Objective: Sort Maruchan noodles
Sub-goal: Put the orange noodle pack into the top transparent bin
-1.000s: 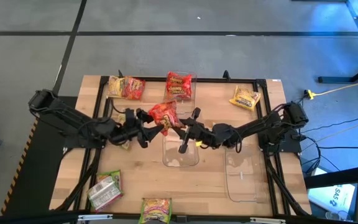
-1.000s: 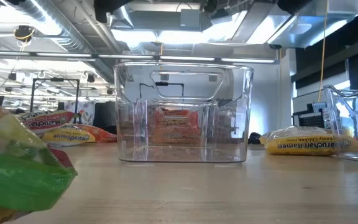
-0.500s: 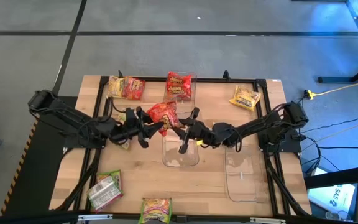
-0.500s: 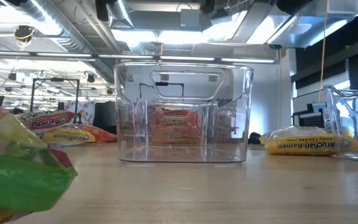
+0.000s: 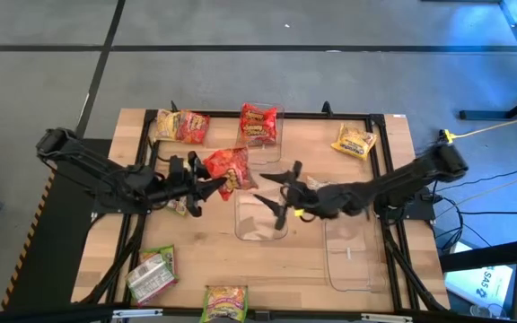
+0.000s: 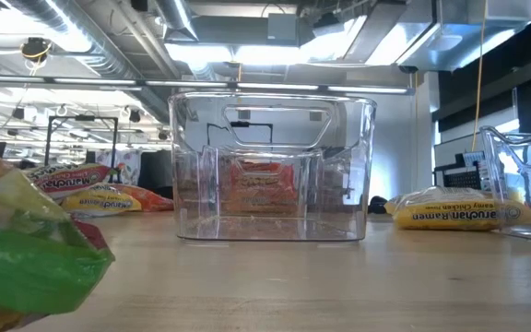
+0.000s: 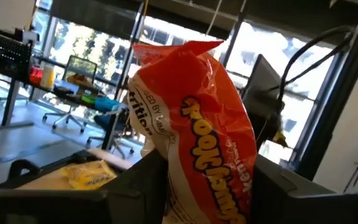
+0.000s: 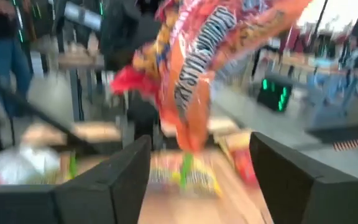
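The left pincer [image 5: 206,184] holds a red noodle packet [image 5: 226,168] by its lower edge, lifted above the desk [image 5: 196,260] near the middle. In the left wrist view the packet [image 7: 194,134] stands upright, pinched between that arm's fingers [image 7: 138,183]. The right pincer [image 5: 276,190] hangs over the middle clear bin [image 5: 260,224] with its fingers spread wide and nothing in them, just beside the packet but apart from it. Along the far edge lie 2 packets side by side [image 5: 182,126], another red packet [image 5: 258,123] and a yellow packet [image 5: 354,142]. Near the front edge lie 3 green packets [image 5: 153,274]. A second clear bin [image 5: 355,260] sits toward the right edge.
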`<action>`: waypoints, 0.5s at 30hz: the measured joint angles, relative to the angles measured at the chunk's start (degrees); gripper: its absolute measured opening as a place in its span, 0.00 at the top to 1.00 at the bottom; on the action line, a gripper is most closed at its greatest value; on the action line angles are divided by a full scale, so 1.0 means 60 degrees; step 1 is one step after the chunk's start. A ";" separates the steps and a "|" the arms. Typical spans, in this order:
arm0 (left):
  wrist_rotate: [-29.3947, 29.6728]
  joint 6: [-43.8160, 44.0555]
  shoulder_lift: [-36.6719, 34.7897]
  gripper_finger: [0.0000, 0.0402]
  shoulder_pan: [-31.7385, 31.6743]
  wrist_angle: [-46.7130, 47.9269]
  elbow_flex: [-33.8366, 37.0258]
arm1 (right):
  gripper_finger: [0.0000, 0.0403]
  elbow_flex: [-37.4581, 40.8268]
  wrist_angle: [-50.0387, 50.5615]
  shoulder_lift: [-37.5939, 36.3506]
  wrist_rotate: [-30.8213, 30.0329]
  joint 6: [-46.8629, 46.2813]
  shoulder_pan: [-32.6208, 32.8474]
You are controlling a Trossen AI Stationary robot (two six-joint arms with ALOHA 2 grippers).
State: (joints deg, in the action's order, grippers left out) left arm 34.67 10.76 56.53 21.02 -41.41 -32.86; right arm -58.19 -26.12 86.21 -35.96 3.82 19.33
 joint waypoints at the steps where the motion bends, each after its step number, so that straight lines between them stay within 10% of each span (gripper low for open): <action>1: 0.0012 0.0000 -0.0119 0.62 -0.0003 0.0439 0.0000 | 0.37 0.0000 0.0830 -0.0279 -0.0124 -0.0224 0.0136; 8: 0.0050 -0.0052 -0.0728 0.64 -0.0445 0.3159 0.0000 | 0.40 0.0231 0.5820 -0.1524 0.0014 -0.2409 0.0448; 15: -0.1278 -0.0128 -0.0722 0.64 -0.2508 0.4569 -0.0001 | 0.47 0.1052 0.6218 -0.1591 0.0268 -0.2387 -0.0338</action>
State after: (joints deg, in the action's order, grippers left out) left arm 27.01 10.00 52.20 5.97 -13.99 -32.87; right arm -51.88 11.19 76.66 -34.36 -10.51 17.30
